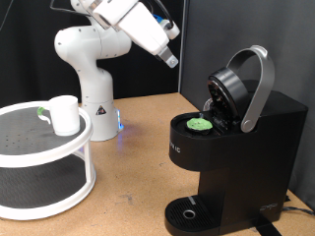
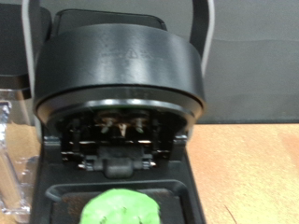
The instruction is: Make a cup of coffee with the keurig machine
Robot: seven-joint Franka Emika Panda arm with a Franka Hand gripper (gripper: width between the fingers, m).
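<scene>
Sitting in the open keurig machine [image 1: 231,138] is a green pod [image 1: 201,124]; gripper [image 1: 173,59] state unclear.

Little can be read. The coffee machine [image 1: 228,157] bears pale lettering running across its front, too small to make out. The white robot base [image 1: 87,84] carries a small triangular warning sign [image 1: 97,106], its symbol unreadable. The wrist view shows no legible text.
</scene>
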